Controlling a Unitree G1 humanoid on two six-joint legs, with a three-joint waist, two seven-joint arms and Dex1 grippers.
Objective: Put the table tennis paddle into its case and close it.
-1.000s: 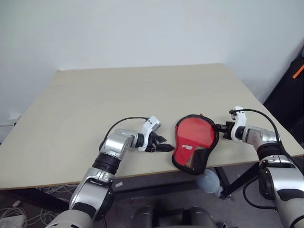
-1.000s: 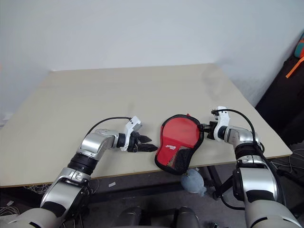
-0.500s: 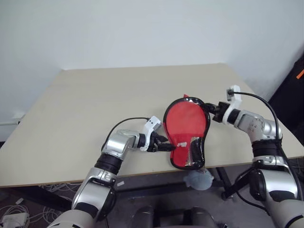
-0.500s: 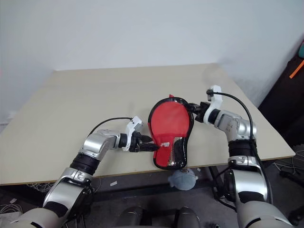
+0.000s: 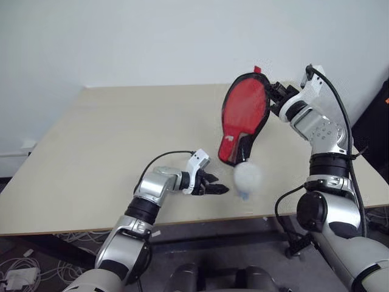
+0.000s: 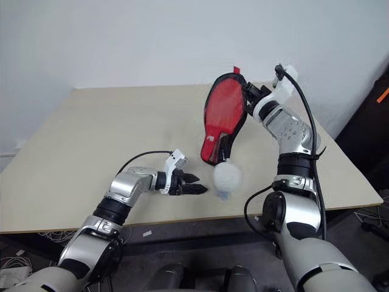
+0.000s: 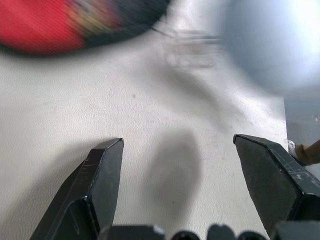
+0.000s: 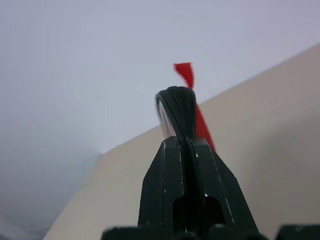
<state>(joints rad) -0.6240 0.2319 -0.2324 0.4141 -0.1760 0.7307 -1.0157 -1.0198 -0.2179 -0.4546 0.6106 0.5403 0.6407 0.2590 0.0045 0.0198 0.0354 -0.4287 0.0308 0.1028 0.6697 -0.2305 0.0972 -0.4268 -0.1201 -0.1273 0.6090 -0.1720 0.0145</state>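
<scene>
Here, right end effector [image 5: 275, 96] clamped on case [image 5: 244, 117] rim, lifted above table [image 5: 91, 152], left end effector [image 5: 214, 184] spread wide near front edge

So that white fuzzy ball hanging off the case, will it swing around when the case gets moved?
Probably: the fuzzy ball dangles free below the case, lifted by its edge in the right pincer. It looks soft and light, so it likely swings but hardly loads the grip.

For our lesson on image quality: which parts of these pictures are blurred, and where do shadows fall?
Left wrist view: the red case and a pale round thing are smeared out of focus; a soft shadow lies on the table between the left hand's fingers. Right wrist view: the case's zipped edge is sharp.
</scene>
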